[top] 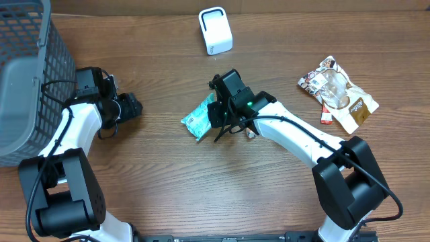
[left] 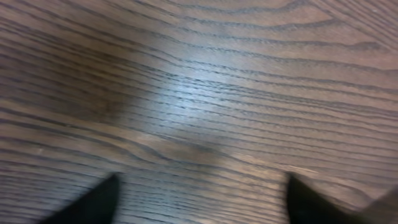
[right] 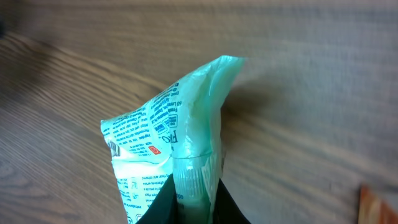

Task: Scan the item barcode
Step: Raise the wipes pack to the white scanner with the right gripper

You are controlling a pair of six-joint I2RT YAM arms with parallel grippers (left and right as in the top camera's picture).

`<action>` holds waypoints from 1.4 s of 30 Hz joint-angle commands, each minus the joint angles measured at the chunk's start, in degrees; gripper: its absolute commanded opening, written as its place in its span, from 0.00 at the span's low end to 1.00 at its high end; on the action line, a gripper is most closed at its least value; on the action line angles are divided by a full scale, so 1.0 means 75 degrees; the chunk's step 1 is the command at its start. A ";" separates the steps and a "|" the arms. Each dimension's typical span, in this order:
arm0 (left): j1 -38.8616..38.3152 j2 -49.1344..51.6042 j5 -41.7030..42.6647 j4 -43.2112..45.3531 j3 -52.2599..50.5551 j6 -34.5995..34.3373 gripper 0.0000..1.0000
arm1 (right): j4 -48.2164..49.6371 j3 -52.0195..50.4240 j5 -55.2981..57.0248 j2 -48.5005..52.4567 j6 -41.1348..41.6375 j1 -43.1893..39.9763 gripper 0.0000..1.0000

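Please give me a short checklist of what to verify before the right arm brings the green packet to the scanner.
1. Right gripper shut on the green packet: ok.
2. Left gripper open, with nothing between its fingers: ok.
3. Scanner upright, bare table between it and the packet: ok.
4. Barcode facing the scanner: cannot tell, though it shows at the packet's left end.
5. Snack bag and basket lie aside from the path: ok.
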 commanded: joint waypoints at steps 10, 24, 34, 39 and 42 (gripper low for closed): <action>0.0041 0.0044 -0.0440 0.0020 0.0105 0.0157 1.00 | -0.0994 0.2547 0.1227 -0.0379 -0.2471 -0.0207 0.04; 0.0041 0.0047 -0.0437 0.0017 0.0105 0.0154 1.00 | 0.0746 0.3809 0.3445 0.0044 -0.7775 -0.0364 0.04; 0.0041 0.0047 -0.0437 0.0017 0.0105 0.0154 1.00 | 0.3299 0.3809 0.4307 0.1629 -0.9422 -0.0580 0.04; 0.0041 0.0047 -0.0437 0.0017 0.0105 0.0154 1.00 | 0.5176 0.3809 0.4893 0.2562 -1.0034 -0.0580 0.04; 0.0041 0.0047 -0.0437 0.0017 0.0105 0.0154 1.00 | 0.5887 0.3809 0.5001 0.3031 -1.0357 -0.0583 0.04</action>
